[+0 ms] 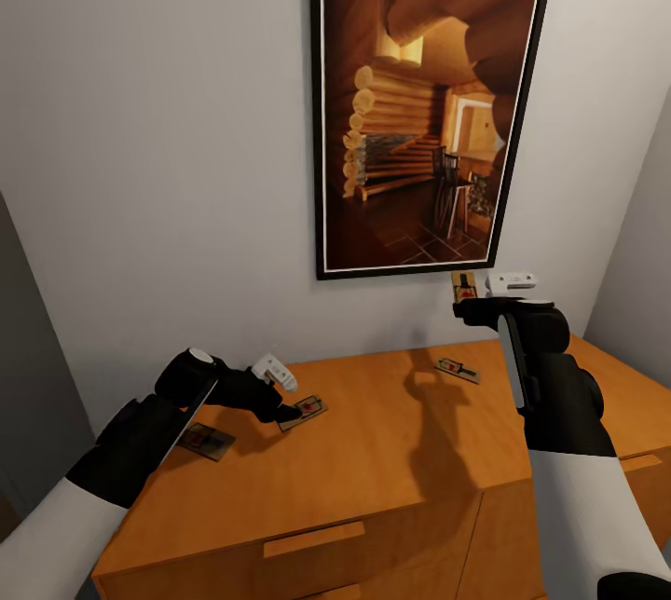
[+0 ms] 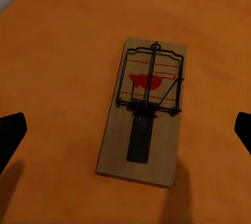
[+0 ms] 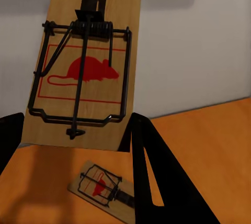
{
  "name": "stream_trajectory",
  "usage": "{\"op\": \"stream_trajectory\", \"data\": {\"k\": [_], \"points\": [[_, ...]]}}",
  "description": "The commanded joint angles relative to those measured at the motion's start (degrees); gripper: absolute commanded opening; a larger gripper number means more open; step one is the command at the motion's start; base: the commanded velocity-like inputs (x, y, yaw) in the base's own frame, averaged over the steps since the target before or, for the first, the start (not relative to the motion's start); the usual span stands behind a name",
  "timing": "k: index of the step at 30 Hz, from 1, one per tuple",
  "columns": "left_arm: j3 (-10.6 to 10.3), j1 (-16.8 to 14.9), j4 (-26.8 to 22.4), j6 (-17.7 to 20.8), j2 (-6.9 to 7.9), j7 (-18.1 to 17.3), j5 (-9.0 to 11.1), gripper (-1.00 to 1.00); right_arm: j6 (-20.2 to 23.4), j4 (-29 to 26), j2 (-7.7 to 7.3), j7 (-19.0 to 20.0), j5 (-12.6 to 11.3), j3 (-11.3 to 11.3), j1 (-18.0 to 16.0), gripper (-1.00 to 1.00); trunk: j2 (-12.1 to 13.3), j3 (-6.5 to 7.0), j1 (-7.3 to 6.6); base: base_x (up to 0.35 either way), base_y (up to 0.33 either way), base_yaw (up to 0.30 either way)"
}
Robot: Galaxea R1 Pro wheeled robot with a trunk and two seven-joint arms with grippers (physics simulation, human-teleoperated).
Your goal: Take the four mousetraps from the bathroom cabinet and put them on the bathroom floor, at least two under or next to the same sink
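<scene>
Three mousetraps lie on the orange-brown cabinet (image 1: 391,460): one at the left (image 1: 207,441), one in the middle (image 1: 308,411), one at the back right (image 1: 458,369). My left gripper (image 1: 291,411) hangs open just over the middle mousetrap (image 2: 149,112), its fingertips (image 2: 10,135) wide on either side. My right gripper (image 1: 477,299) is raised above the cabinet top near the wall, shut on a fourth mousetrap (image 1: 464,285). The right wrist view shows that held trap (image 3: 86,62) and, below it, the back right one (image 3: 104,190) on the wood.
A large framed picture (image 1: 429,102) of a log interior hangs on the grey wall behind the cabinet. Drawer fronts with bar handles (image 1: 312,539) face me below the top. A side wall closes in at the right.
</scene>
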Motion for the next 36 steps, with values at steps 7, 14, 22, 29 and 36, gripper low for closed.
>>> {"op": "stream_trajectory", "data": {"k": [7, 14, 22, 29, 36], "points": [[-0.05, -0.06, 0.28, 0.03, -0.07, -0.46, -0.46, 1.00, 0.26, -0.05, -0.01, 0.30, 0.17, -0.01, -0.01, -1.00, -0.04, -0.07, 0.00, 0.000, 0.000, 0.000], [-0.05, -0.06, 1.65, -0.03, -0.18, -0.39, -0.44, 1.00, 0.26, -0.05, -0.01, 0.30, 0.17, -0.01, -0.02, -1.00, -0.04, -0.07, 0.00, 0.000, 0.000, 0.000], [-0.05, -0.06, 3.40, -0.16, -0.24, -0.34, -0.45, 1.00, 0.26, -0.05, -0.01, 0.30, 0.16, -0.01, -0.04, -1.00, -0.04, -0.07, 0.00, 0.000, 0.000, 0.000], [-0.05, -0.06, 4.23, -0.30, -0.35, -0.30, -0.48, 1.00, 0.26, -0.05, -0.01, 0.30, 0.17, -0.01, -0.03, -1.00, -0.04, -0.07, 0.00, 0.000, 0.000, 0.000], [-0.10, -0.06, 4.46, -0.27, -0.45, -0.27, -0.58, 1.00, 0.26, -0.05, -0.01, 0.30, 0.17, -0.01, -0.02, -1.00, -0.04, -0.07, 0.00, 0.000, 0.000, 0.000]]}}
